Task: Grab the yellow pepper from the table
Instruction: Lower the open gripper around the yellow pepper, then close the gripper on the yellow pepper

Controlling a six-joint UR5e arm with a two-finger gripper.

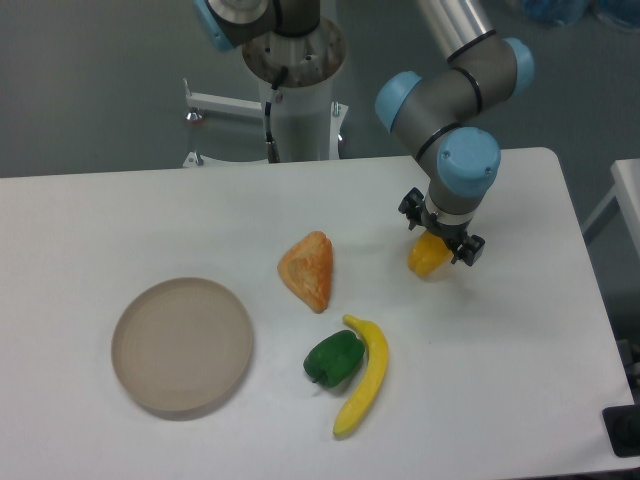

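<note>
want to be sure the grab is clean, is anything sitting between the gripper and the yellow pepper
Nothing visible does. The gripper is directly over the yellow pepper, covering its top, with only the lower part showing on the table. The orange wedge, green pepper and banana lie apart to the left.

Even, fairly bright overhead light; the white worktop (520,380) shows no glare. A soft short shadow lies beneath the tool (440,238). Overall mild softness.
</note>
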